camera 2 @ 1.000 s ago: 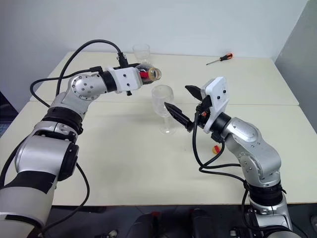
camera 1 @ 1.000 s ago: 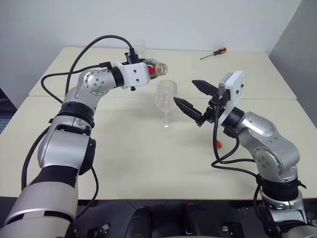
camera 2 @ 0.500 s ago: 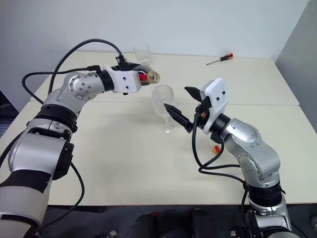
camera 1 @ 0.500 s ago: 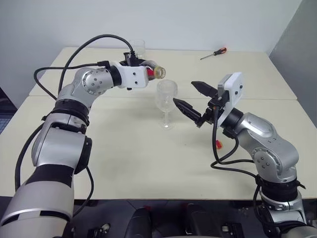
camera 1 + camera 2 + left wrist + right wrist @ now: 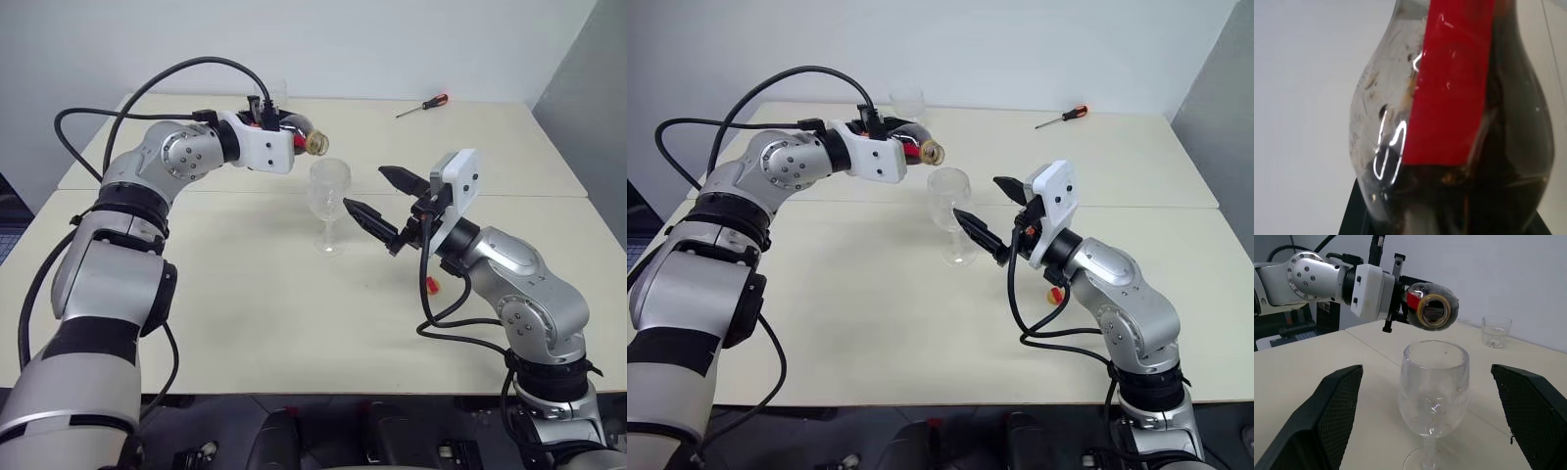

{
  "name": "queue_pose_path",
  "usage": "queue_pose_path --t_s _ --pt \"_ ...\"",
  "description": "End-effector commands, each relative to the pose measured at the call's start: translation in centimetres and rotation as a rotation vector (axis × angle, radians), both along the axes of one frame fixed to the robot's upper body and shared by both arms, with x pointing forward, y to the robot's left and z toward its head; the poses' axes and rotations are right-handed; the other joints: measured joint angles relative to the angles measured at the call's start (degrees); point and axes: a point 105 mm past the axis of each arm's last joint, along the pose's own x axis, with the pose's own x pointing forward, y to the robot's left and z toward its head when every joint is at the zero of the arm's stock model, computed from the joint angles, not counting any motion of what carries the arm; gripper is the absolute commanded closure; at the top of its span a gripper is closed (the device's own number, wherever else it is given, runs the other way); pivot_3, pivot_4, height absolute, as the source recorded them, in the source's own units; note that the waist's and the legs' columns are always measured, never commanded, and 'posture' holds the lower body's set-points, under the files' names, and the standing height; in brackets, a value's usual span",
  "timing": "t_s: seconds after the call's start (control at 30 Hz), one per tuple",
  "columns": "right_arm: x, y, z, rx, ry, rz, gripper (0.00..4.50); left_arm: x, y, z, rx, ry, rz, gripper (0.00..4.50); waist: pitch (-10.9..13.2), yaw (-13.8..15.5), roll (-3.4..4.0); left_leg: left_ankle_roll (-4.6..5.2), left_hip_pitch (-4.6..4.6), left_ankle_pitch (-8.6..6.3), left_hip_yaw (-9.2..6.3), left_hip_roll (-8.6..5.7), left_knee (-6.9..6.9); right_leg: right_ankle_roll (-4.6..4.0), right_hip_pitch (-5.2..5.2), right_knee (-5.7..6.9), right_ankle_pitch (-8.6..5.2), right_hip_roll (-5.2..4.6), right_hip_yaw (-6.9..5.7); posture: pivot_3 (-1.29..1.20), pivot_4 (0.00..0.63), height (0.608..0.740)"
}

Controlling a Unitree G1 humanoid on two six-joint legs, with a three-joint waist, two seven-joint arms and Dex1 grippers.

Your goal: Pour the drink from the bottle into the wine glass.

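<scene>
- The small squat clear plastic bottle (image 5: 302,137) with the red neck label is clamped tight in the left gripper (image 5: 284,132), held on its side up above the table, open yellowish mouth aimed toward the glass.
- The dark brown-red, cola-like drink (image 5: 1508,161) can be seen sitting inside the bottle body in the left wrist view; whether any is coming out of the mouth can't be told.
- The clear stemmed wine glass (image 5: 329,201) is stood upright on the cream table (image 5: 294,313), just below and a bit to the right of the bottle mouth, not touched by it. Looks empty in the right wrist view.
- The right gripper (image 5: 380,199) is held near the glass on its right side with both black fingers spread wide; nothing is gripped. In the right wrist view the glass is framed between the two fingers (image 5: 1327,416), well clear of either.
- A short clear tumbler (image 5: 1495,331) is parked at the far edge of the table behind the bottle.
- A screwdriver with a red and black handle (image 5: 423,105) is lying at the far right, well apart from everything.
- A small red and yellow object (image 5: 431,285) is lying on the table beneath the right arm.
</scene>
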Motion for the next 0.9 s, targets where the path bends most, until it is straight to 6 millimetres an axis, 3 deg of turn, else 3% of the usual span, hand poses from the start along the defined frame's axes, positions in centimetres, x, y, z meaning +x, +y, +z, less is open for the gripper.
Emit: queue_pose_path --t_s 0.03,0.9 --pt "-0.4 0.0 0.9 0.007 -0.046 -0.002 0.0 -0.3 0.0 2.5 -0.002 -0.082 -0.01 3.23 0.0 0.0 0.0 0.0 0.0 0.0 0.0 0.0 0.0 0.0 0.0 0.0 0.0 0.0 0.0 0.0 0.15 0.74" --pt "-0.4 0.0 0.8 0.009 -0.039 -0.006 0.0 -0.2 0.2 3.8 0.044 -0.143 0.014 3.23 0.0 0.0 0.0 0.0 0.0 0.0 0.01 0.0 0.0 0.0 -0.01 0.01 0.0 0.0 0.0 0.0 0.15 0.74"
